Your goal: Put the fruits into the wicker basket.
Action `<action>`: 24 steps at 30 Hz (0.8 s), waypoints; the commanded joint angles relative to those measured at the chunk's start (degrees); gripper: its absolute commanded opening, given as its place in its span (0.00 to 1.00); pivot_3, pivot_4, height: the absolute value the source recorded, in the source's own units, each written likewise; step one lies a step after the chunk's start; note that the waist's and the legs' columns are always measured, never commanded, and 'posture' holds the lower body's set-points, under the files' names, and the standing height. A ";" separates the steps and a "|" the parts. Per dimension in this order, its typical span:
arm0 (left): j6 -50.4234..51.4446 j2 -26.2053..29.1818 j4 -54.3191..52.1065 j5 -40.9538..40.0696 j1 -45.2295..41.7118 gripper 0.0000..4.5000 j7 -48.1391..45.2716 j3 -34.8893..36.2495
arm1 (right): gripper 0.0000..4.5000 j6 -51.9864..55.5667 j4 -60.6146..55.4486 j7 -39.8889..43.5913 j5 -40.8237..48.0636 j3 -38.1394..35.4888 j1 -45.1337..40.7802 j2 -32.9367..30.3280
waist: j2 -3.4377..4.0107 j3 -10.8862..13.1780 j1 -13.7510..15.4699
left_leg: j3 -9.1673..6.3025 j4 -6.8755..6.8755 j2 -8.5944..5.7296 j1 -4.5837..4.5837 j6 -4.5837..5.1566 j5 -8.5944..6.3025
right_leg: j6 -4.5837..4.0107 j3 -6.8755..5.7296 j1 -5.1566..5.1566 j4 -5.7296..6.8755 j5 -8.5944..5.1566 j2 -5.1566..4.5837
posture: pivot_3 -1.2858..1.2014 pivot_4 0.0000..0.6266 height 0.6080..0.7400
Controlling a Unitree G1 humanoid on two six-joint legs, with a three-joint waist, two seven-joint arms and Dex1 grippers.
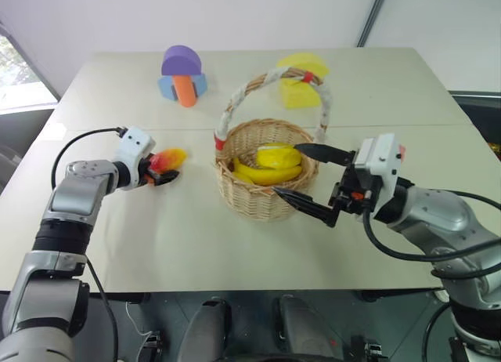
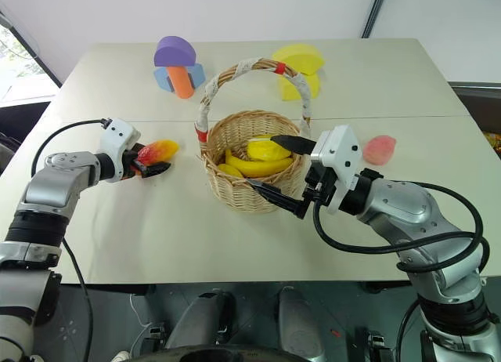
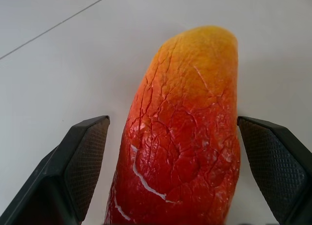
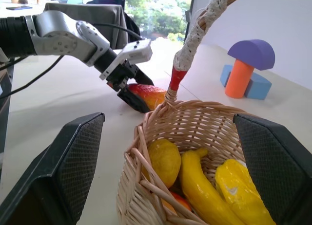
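The wicker basket [image 2: 252, 160] stands near the middle of the pale worktop [image 2: 156, 229], its taped handle arching over the bowl. Inside lie a yellow banana [image 2: 262, 164] and two other yellow fruits [image 4: 165, 159]; the right wrist view also shows a bit of orange low in the bowl.

The mango [image 2: 159, 151] lies on the worktop on the robot's left of the basket, apart from its wall, with bare surface between. The left gripper [image 2: 153, 163] is at the mango's red end, its fingers [image 3: 87, 157] spread wide with one on each side of the fruit and a visible gap on both sides, so nothing is pinched. The yellow tip of the mango points away from that gripper.

The peach [image 2: 380, 150] rests on the worktop on the robot's right of the basket, partly behind the right arm and well in from the right edge.

The right gripper [image 2: 278, 170] hangs at the basket's near right rim, level, its fingers [image 4: 73, 161] spread wide and holding nothing; one finger reaches over the rim, the other lies along the outer wall.

Toward the far edge stand purple, blue and orange foam blocks [image 2: 177, 66] on the left and yellow foam blocks [image 2: 301, 68] behind the handle. The near strip of worktop from the basket to the front edge is bare, as are both near corners.
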 commanded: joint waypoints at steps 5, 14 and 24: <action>-0.86 -0.35 -0.55 0.96 -0.15 0.43 1.17 2.10 | 1.00 -3.41 0.47 -0.24 -2.93 -0.92 0.62 1.14 | 0.00 0.00 -0.09 | 0.00 0.01 0.01 0.00 0.00 0.00 | 0.00 0.01 -0.02 0.03 0.00 0.01 | 0.52 0.24 1.00; 4.62 0.29 -21.04 -15.69 11.13 0.42 -3.70 17.76 | 1.00 -3.70 1.32 1.30 -2.41 -7.55 4.81 -1.65 | 0.00 0.00 -0.03 | -0.01 0.01 0.03 -0.04 0.00 0.00 | 0.00 0.02 -0.06 0.03 0.00 -0.03 | 0.52 0.24 1.00; 21.87 -4.22 -52.29 -35.26 9.47 0.42 1.25 8.90 | 1.00 -6.46 9.83 5.38 -5.06 -13.14 7.31 -4.96 | 0.00 -0.02 0.12 | -0.03 0.03 -0.01 0.11 -0.03 0.01 | 0.00 -0.03 0.21 -0.04 0.00 -0.09 | 0.52 0.24 1.00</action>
